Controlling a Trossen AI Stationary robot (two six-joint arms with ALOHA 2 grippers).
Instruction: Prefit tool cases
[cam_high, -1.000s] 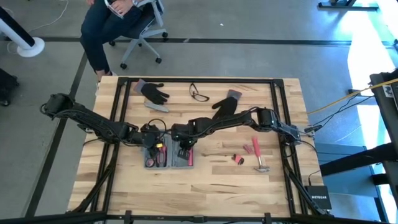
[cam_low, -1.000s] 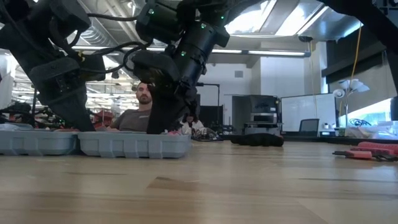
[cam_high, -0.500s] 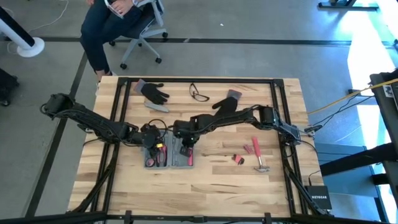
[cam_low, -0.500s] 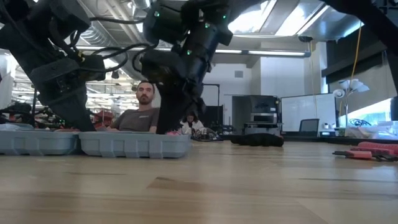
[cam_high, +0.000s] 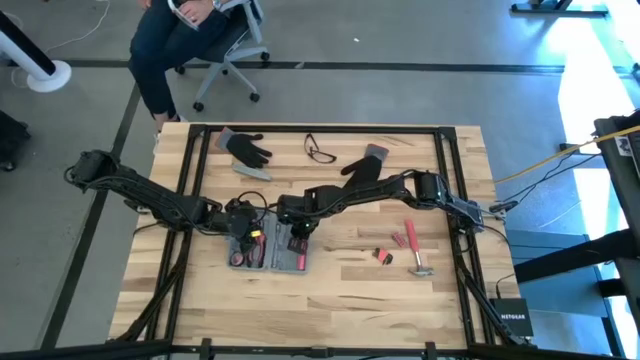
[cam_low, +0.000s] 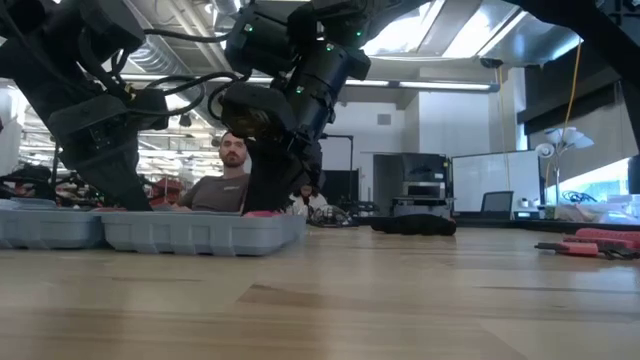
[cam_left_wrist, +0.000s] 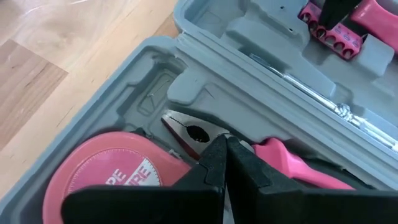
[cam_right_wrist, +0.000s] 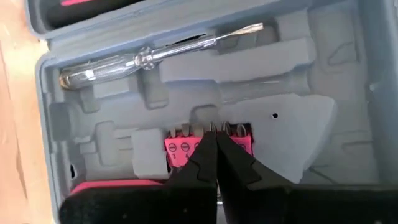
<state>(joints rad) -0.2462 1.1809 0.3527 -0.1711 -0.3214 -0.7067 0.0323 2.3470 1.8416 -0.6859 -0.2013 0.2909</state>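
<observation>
Tool case (cam_high: 270, 250) lay open near mid-bench (cam_high: 340, 300), both halves flat, side by side. Left gripper (cam_left_wrist: 222, 152) w/ fingers pressed together, tip down in the left half, over pink-handled pliers (cam_left_wrist: 205, 138), next to pink tape measure (cam_left_wrist: 106, 180). Right gripper (cam_right_wrist: 216, 143) also pressed together, tip at pink bit holder (cam_right_wrist: 186, 149) in the right half; clear-handled screwdriver (cam_right_wrist: 155, 56) sat in its recess. Hammer (cam_high: 414, 250), 2 black gloves (cam_high: 247, 148) & glasses (cam_high: 320, 152) lay elsewhere on bench. Person sat beyond bench.

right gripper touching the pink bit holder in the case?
Touching. Right wrist view: the shut right gripper tips press onto the pink plastic bit holder seated in the open blue-grey plastic tool case; no gap shows.
</observation>
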